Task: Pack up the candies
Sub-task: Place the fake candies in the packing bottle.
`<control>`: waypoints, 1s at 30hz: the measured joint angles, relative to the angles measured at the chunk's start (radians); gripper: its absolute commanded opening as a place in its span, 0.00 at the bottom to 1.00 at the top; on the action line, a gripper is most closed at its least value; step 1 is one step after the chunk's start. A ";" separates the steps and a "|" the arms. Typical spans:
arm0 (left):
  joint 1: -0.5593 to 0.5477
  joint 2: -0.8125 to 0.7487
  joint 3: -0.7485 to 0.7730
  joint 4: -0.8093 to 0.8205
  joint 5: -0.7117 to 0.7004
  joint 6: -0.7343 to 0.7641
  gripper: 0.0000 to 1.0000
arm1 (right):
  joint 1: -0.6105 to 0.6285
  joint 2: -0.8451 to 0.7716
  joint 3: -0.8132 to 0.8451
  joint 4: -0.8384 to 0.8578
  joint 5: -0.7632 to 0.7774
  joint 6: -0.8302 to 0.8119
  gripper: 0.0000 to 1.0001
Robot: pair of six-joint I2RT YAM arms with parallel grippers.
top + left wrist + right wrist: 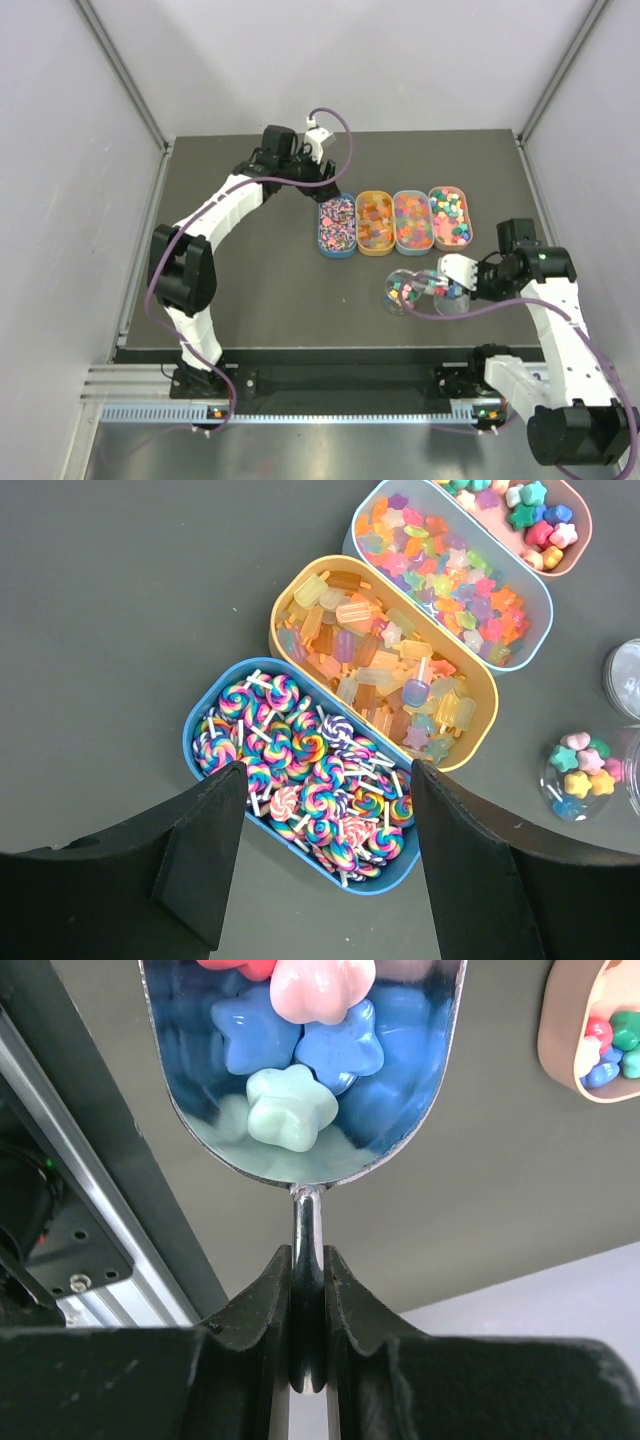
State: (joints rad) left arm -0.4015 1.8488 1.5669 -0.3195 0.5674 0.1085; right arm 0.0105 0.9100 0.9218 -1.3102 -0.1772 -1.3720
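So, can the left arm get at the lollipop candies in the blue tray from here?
Probably yes: the left gripper hangs open directly over the blue tray, with nothing between its fingers and the lollipop candies.

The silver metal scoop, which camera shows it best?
Right wrist view: the silver metal scoop fills it, star-shaped candies inside, handle pinched by the right hand. Top view shows it tiny; left wrist view misses it.

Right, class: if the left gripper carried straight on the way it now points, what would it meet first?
The left gripper would probably meet the swirl lollipop candies in the blue tray first; its open jaws frame them, though depth is unclear.
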 measured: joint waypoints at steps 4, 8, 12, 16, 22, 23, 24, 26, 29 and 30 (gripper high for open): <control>0.001 0.000 -0.005 0.001 -0.008 0.001 0.71 | 0.004 0.002 0.002 -0.016 0.037 -0.040 0.00; 0.002 0.000 -0.022 0.000 -0.008 0.001 0.71 | 0.017 0.022 0.025 -0.024 0.074 -0.069 0.00; 0.002 0.000 -0.032 0.000 -0.012 0.002 0.71 | 0.042 0.060 0.073 -0.024 0.110 -0.084 0.00; 0.002 0.000 -0.035 0.002 -0.019 0.003 0.71 | 0.089 0.108 0.121 -0.023 0.144 -0.084 0.00; 0.002 0.000 -0.040 0.003 -0.047 0.003 0.71 | 0.199 0.134 0.141 -0.021 0.207 -0.073 0.00; 0.002 0.000 -0.040 0.003 -0.051 0.003 0.71 | 0.224 0.135 0.141 -0.023 0.219 -0.068 0.00; 0.003 0.000 -0.040 0.003 -0.056 0.003 0.71 | 0.245 0.138 0.141 -0.023 0.230 -0.063 0.00; 0.003 0.000 -0.043 0.004 -0.062 0.002 0.71 | 0.281 0.148 0.141 -0.023 0.250 -0.047 0.00; 0.005 0.000 -0.054 0.005 -0.064 -0.002 0.71 | 0.313 0.173 0.142 -0.023 0.285 -0.021 0.00; 0.005 0.000 -0.059 0.006 -0.065 -0.002 0.71 | 0.323 0.183 0.142 -0.024 0.297 -0.011 0.00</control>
State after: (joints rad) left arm -0.3965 1.8484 1.5082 -0.3134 0.5026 0.1062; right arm 0.3332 1.0935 1.0641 -1.3338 0.1200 -1.3834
